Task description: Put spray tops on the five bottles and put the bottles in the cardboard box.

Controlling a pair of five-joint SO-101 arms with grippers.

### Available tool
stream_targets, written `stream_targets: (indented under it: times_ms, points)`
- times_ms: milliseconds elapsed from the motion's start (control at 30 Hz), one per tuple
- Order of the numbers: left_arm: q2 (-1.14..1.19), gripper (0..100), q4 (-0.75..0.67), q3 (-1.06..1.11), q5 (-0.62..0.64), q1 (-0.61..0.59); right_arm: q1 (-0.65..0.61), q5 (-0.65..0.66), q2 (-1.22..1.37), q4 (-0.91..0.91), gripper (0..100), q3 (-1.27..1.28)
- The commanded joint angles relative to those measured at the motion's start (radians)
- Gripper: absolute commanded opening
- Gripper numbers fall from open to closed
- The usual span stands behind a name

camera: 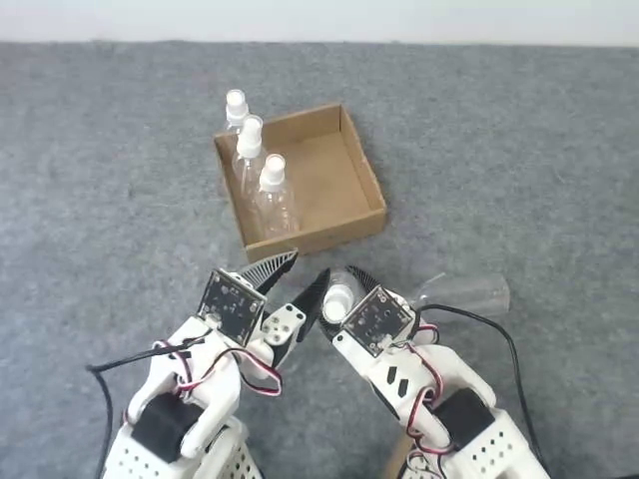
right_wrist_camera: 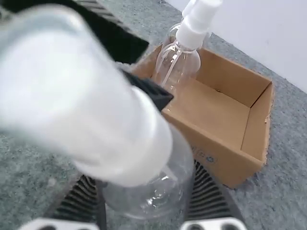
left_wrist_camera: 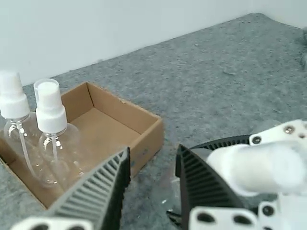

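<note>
1. Gripping a clear bottle (right_wrist_camera: pixel 154 175) by its body, the right gripper (camera: pixel 344 296) is clenched on it at the near side of the worktop (camera: pixel 519 150). The bottle stands roughly upright, its white spray top (left_wrist_camera: pixel 254 165) pointing up.
2. The left gripper (camera: pixel 294 280) sits just beside that spray top on its left. Its jaws are spread and it grasps nothing.
3. The relation that matters, as I judge it, is box to bottle. The cardboard box (camera: pixel 365 172) lies straight ahead of the held bottle, toward the far side of the worktop and a little to the left. The right arm already has the load.
4. Three capped bottles (camera: pixel 273 190) stand in a row along the box's left wall. Whether the farthest stands inside the corner or just outside it, I cannot tell. The right part of the box floor is bare cardboard, so that looks like the place to aim for.
5. A fifth bottle (camera: pixel 469 292) lies on its side on the worktop, just right of the right arm. Its long axis runs across the worktop with the neck toward the gripper. I cannot tell whether it carries a top.
6. Both arms are folded low and forward, wrists angled inward so the two grippers meet near the middle, close to the box's near wall.
7. The top looks seated on the held bottle, so lifting over that near wall seems the next call.
</note>
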Motion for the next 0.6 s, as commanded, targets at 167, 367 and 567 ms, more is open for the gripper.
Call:
stream_targets:
  times_ms: [167,367,567]
  points:
    - [-0.015,15,0.063,-0.022,-0.014,0.038,0.008,0.006,-0.028,-0.021,0.6,-0.052]
    - [-0.015,15,0.064,-0.019,-0.015,0.043,0.008,0.006,-0.028,-0.021,0.6,-0.052]
    - [-0.015,15,0.063,-0.001,-0.061,0.043,0.008,0.006,-0.028,-0.021,0.6,-0.052]
